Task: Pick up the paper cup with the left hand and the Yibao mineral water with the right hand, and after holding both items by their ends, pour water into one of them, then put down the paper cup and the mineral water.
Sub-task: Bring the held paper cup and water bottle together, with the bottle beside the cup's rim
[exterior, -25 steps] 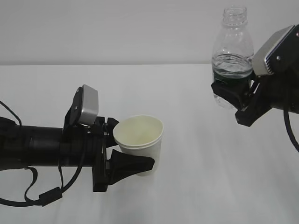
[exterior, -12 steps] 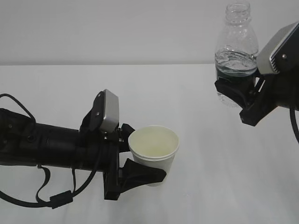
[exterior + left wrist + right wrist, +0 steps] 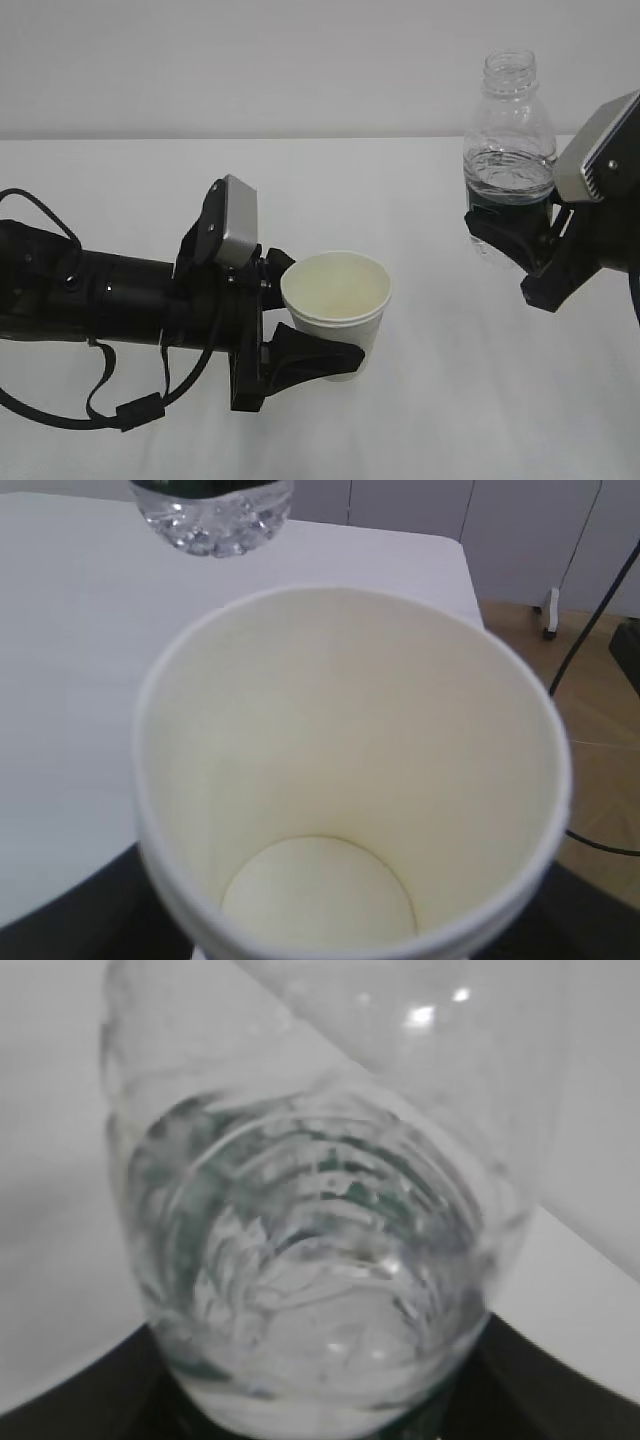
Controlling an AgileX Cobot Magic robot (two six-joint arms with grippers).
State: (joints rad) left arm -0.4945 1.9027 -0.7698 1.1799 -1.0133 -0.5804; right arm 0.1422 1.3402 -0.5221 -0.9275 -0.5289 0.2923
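1. Left hand (image 3: 290, 345) clamps the small white paper cup (image 3: 336, 312) low on its wall, above the table; thin, crushable.
2. Right hand (image 3: 520, 240) clamps the clear ribbed Yibao mineral water bottle (image 3: 508, 150) around its lower body, upright, uncapped; slippery, part-filled.

A big white table (image 3: 450, 420) fills the room. Behind the table is a plain pale wall (image 3: 250, 60). Past the table's far corner, the floor (image 3: 590, 710) is brown wood, below pale cupboard doors (image 3: 520, 530).

Paper cup (image 3: 336, 310) at centre, held in the left hand (image 3: 290, 330) above the counter (image 3: 430, 420); Yibao mineral water (image 3: 508, 150) upright, far right, higher, in the right hand (image 3: 520, 245).
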